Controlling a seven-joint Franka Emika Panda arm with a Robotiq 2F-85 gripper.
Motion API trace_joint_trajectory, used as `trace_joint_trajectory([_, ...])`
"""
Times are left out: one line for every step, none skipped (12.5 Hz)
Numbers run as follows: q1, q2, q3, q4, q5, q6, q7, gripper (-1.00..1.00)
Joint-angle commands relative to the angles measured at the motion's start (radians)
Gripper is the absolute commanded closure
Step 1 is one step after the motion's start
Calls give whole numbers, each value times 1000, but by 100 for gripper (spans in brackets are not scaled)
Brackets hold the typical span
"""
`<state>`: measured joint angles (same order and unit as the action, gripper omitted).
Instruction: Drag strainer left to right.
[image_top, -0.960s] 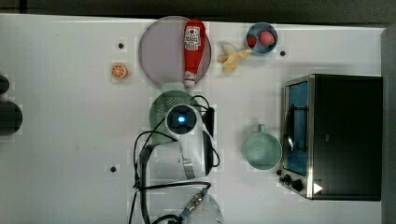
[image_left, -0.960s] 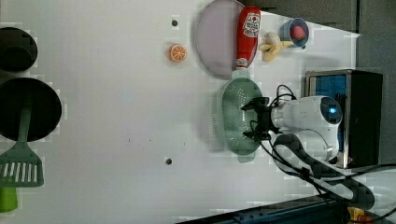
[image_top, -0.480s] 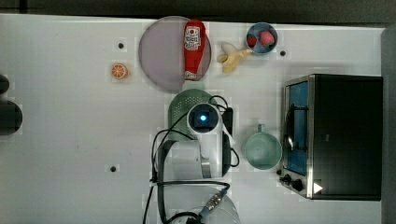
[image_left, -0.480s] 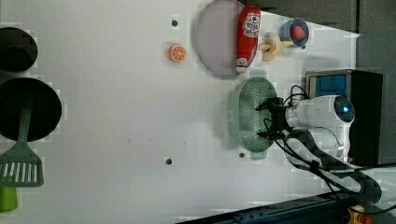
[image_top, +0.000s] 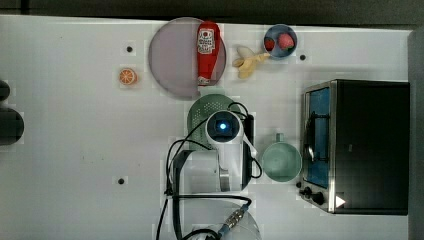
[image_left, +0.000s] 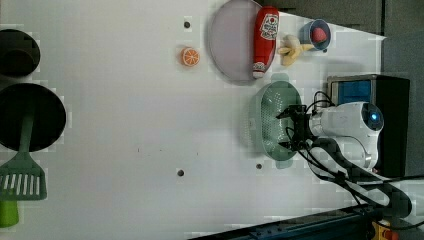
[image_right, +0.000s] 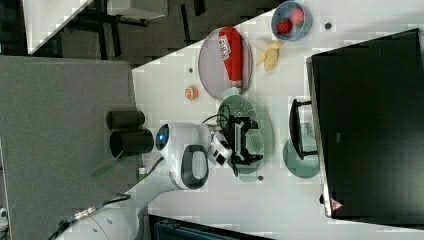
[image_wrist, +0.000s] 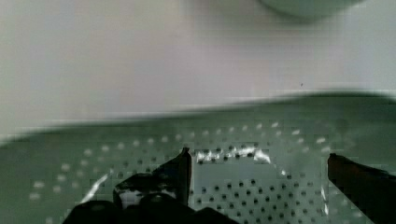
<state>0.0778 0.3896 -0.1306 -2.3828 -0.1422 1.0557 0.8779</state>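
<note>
The strainer (image_top: 212, 104) is a pale mint-green oblong basin with a dotted bottom, lying mid-table just below the grey plate in the top view. The arm's wrist covers most of it there. In the left view my gripper (image_left: 294, 128) reaches down into the strainer (image_left: 269, 112) near its right wall. The wrist view has the perforated floor (image_wrist: 116, 144) under my gripper (image_wrist: 257, 172), whose dark fingers (image_wrist: 180, 168) stand apart and open with nothing between them. The right view places the gripper (image_right: 246, 141) inside the strainer (image_right: 266, 129).
A round mint cup (image_top: 281, 161) sits just to the top view's right of the arm, with a toaster oven (image_top: 360, 145) beyond it. A grey plate (image_top: 172, 60) carries a ketchup bottle (image_top: 206, 50). Nearby are a banana (image_top: 250, 61), a blue bowl (image_top: 280, 41) and an orange slice (image_top: 128, 76).
The arm and the strainer have slid together toward the top view's right, closer to the cup. The fingers stay inside the basin.
</note>
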Motion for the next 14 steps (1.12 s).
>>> trace_joint_trajectory([4, -183, 62, 5, -1, -44, -186, -100])
trace_joint_trajectory([4, -249, 67, 15, 1, -106, -244, -100])
trace_joint_trajectory([4, -319, 68, 33, 2, -195, -309, -100])
trace_joint_trajectory([3, -390, 65, 58, 8, -299, -370, -100])
trace_joint_trajectory([3, -459, 63, 92, 24, -402, -434, -100])
trace_joint_trajectory([3, -522, 59, 133, 46, -498, -492, -100])
trace_joint_trajectory([3, -577, 55, 182, 77, -597, -545, -100])
trace_joint_trajectory([3, -622, 52, 231, 108, -695, -607, -100])
trace_joint_trajectory([3, -656, 52, 276, 117, -782, -689, -100])
trace_joint_trajectory([3, -678, 52, 317, 116, -861, -783, -100])
trace_joint_trajectory([2, -692, 49, 354, 116, -914, -864, -100])
trace_joint_trajectory([2, -695, 41, 389, 111, -940, -897, -100])
trace_joint_trajectory([1, -691, 33, 418, 107, -942, -920, -100])
trace_joint_trajectory([1, -686, 30, 439, 105, -943, -939, -100])
